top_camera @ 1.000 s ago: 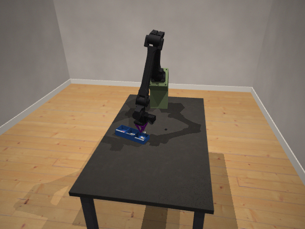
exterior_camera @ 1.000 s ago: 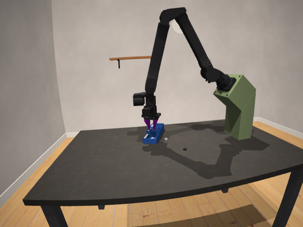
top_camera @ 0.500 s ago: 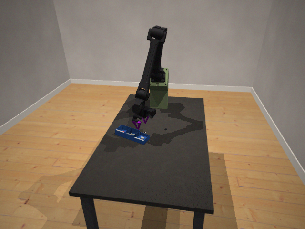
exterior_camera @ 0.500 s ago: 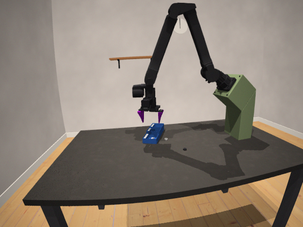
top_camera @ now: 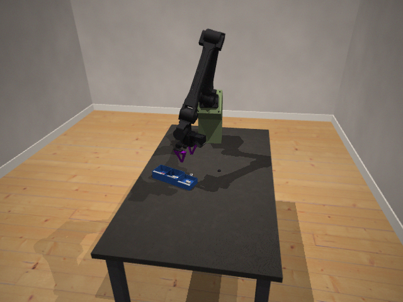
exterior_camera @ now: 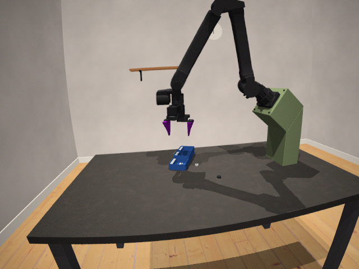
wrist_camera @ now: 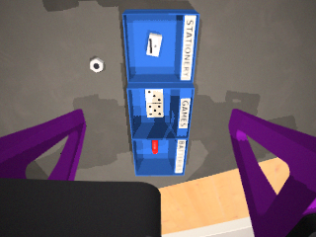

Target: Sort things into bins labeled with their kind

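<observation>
Dark tabletop (top_camera: pixel 208 221) (exterior_camera: pixel 130 196); pincer (top_camera: pixel 187 155) (exterior_camera: pixel 178 135) (wrist_camera: pixel 157 117) released; white hex nut (top_camera: pixel 191 174) (exterior_camera: pixel 196 164) (wrist_camera: pixel 97 65) at ten o'clock in wrist view; probably stiff, light; if moved, grip opposite flats.

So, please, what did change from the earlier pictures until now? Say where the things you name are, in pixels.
The gripper (top_camera: pixel 187 157) (exterior_camera: pixel 178 135) (wrist_camera: pixel 157 117) rose from low over the blue bins (top_camera: pixel 169 180) (exterior_camera: pixel 177 167) (wrist_camera: pixel 125 54), and its fingers spread wider. Whether it let something go there, I cannot tell. The bins, the white nut (top_camera: pixel 191 174) (exterior_camera: pixel 196 164) (wrist_camera: pixel 97 64) and the small dark thing (top_camera: pixel 218 170) (exterior_camera: pixel 219 176) stayed in place.
</observation>
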Controlling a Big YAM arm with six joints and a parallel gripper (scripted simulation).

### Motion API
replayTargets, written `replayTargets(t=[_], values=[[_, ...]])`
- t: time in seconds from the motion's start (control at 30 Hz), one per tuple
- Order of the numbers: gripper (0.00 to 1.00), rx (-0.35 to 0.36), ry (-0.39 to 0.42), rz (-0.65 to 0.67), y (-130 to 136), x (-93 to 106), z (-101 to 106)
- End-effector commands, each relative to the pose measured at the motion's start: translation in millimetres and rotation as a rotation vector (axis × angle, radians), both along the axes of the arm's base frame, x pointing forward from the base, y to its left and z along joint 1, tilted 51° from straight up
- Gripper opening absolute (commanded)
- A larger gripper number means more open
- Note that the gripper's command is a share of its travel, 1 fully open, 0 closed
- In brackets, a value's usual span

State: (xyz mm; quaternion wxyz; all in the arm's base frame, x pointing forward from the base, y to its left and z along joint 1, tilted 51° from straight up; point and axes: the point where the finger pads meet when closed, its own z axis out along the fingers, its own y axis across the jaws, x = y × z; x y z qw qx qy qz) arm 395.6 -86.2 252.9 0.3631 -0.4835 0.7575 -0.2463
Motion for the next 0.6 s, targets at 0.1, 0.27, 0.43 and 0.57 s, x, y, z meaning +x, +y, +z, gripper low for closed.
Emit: replayTargets(t=[0.1,0.27,0.43,0.57], values=[[1.0,-0.023,-0.042,0.002,-3,-15.7,41],[1.0,-0.024,-0.044,0.002,-2,-28.8,52],[1.0,-0.026,-0.045,0.002,-2,-38.8,60],[1.0,0.001,0.026,0.016,4,-37.7,24]])
